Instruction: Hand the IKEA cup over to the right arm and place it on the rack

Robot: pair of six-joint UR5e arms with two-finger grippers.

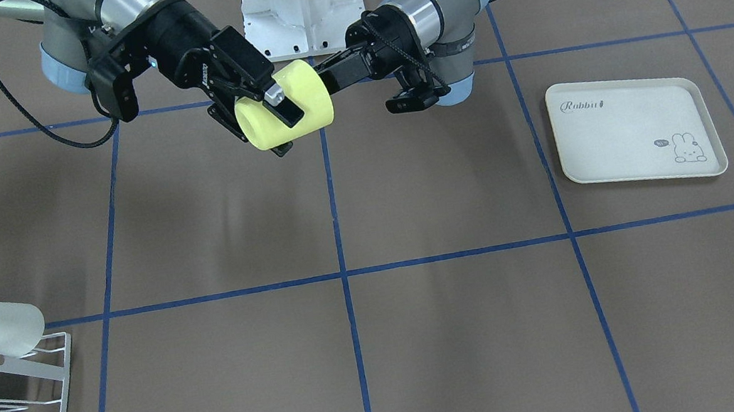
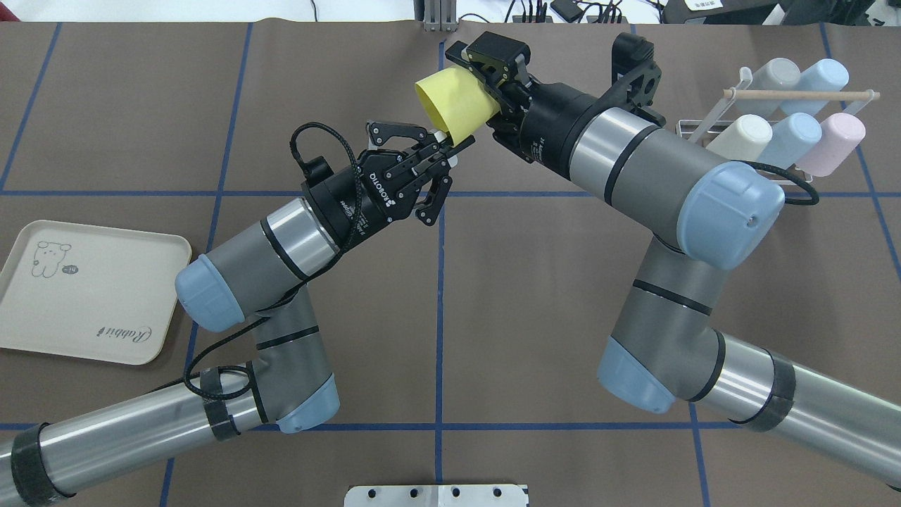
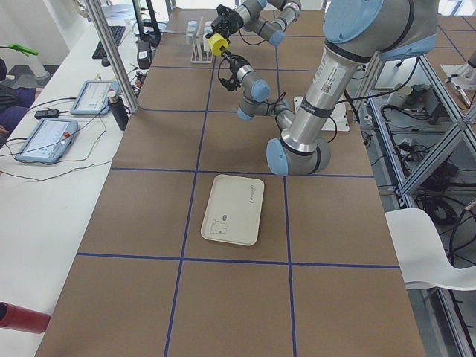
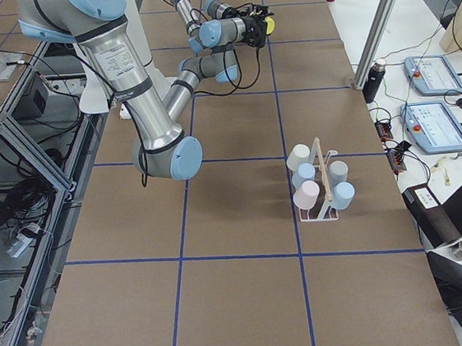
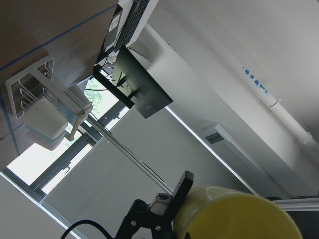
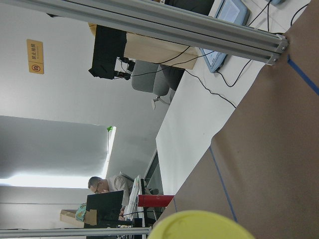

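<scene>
Handover mid-air: right gripper (image 1: 280,125) clamped across cup (image 1: 308,92), ready for rack (image 2: 795,93); left gripper (image 2: 449,156) at cup's end, you can't tell its grip.

Cup (image 1: 308,92) between left pincer (image 2: 445,151) and right pincer (image 1: 262,124), above desk (image 1: 428,334); tray (image 1: 629,126) on desk beyond left pincer; rack (image 1: 68,377) beyond right pincer

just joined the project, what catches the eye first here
A yellow cup held in mid-air above the table, the right gripper clamped across it and the left gripper at its rim. Next, the white rack of pastel cups on the robot's right and the cream tray on its left.
</scene>
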